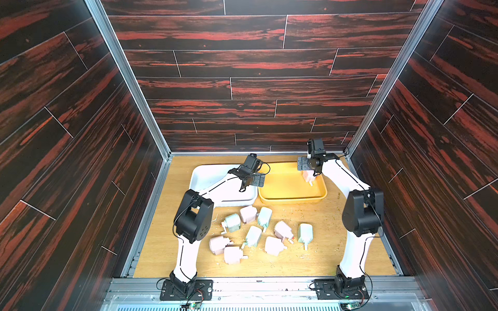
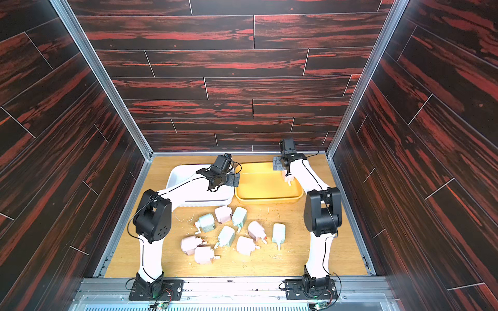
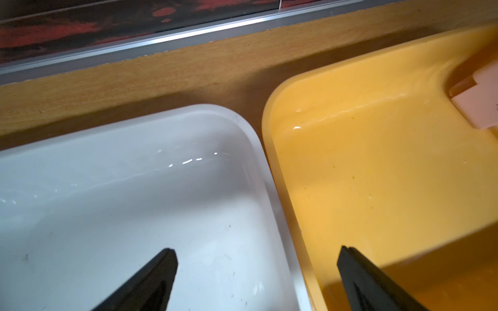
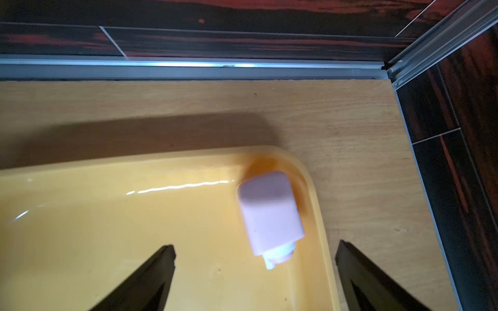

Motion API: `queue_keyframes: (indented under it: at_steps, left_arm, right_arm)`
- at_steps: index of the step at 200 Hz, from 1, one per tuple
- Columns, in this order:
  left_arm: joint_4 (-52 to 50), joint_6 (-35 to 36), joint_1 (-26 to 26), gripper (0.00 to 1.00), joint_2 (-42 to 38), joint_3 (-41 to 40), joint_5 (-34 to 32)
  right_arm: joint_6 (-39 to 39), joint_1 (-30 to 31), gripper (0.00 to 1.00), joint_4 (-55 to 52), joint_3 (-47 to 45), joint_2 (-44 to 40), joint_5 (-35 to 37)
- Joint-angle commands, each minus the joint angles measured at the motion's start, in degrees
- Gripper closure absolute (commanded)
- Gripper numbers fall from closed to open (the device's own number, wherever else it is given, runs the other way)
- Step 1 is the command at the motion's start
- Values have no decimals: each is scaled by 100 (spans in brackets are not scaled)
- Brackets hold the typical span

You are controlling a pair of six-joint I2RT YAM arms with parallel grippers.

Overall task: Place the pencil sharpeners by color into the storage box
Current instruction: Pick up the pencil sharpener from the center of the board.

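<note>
Right tool [image 4: 254, 250] spread wide above pink sharpener [image 4: 269, 212] in yellow tray [image 4: 107, 229], left tool [image 3: 256, 254] wide, empty

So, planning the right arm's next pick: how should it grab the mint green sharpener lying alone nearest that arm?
Grip the pale mint green plastic sharpener across its boxy body from above; its white crank stub points toward the robot.
</note>
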Motion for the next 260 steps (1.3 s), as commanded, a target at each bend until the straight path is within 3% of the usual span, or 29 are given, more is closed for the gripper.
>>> queue_keyframes:
  at_steps: [1, 52, 92, 121, 179, 221, 260]
  left_arm:
    - [270, -71, 20, 0, -750, -450, 232]
    - [685, -46, -15, 0, -1986, -1632, 538]
    - [1156, -206, -93, 0, -2836, -2708, 589]
    - [1322, -305, -182, 0, -3266, -3289, 598]
    - [1283, -545, -363, 0, -4030, -4061, 650]
    - [2016, -737, -533, 0, -4578, -4726, 483]
    - [2211, -980, -551, 0, -4678, -5078, 487]
  right_arm:
    - [163, 294, 2, 690, -707, -669, -76]
    - [794, 907, 2, 1562, -2598, -2194, -755]
    - [1096, 1522, 2, 1209, -3444, -3062, -725]
    - [1212, 1795, 3, 844, -3981, -3533, -1148]
    - [1598, 2479, 4, -7, -4428, -3918, -1555]
    - [1395, 2699, 5, -251, -4809, -4075, -1895]
    - [1396, 2918, 5, -495, -4934, -3961, -1793]
